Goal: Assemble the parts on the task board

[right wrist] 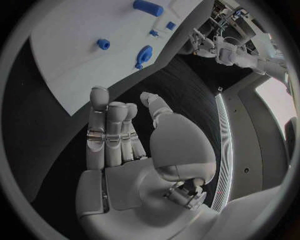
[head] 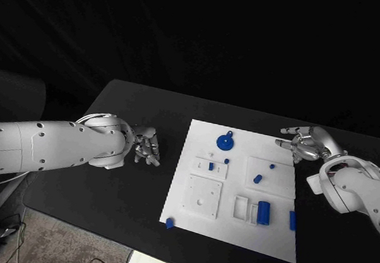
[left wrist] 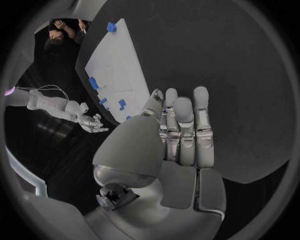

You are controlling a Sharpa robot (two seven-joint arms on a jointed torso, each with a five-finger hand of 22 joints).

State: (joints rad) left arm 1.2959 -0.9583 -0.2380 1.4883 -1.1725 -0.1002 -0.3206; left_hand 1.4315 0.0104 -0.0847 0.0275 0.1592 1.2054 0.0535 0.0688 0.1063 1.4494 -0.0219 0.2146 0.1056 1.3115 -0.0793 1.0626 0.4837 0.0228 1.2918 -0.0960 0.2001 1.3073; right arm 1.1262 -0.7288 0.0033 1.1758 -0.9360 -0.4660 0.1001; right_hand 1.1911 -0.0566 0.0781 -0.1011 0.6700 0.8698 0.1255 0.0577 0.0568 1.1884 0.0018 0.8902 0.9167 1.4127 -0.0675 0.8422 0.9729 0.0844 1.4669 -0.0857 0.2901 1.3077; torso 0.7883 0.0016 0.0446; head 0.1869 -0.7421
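- Beside the task board [head: 238, 194], on either flank: left hand [head: 144, 146] hovering off its left edge, right hand [head: 306, 144] over its far right corner, only the left well clear of the plate.
- Holding nothing in either hand: fingers [left wrist: 184, 132] of the left lying straight and close together over bare worktop; fingers [right wrist: 109, 132] of the right likewise extended, loosely parted, with nothing between them.
- Judging the step as still the approach: no part yet picked up.
- Advising a reach for a loose piece first, probably the blue disc with a tab [head: 224, 141] near the far edge, or the blue cylinder [head: 264, 210] lying by the slotted white block [head: 241, 208].
- Coming down from above, pinching across the narrow side, keeping the other fingers off neighbouring pieces such as the small blue peg [head: 257, 178].
- Watching the small blue part [head: 170, 222] sitting at the near left edge of the board, easily knocked off.
- Resting under everything: a black matte worktop [head: 120, 187], dark surroundings beyond.
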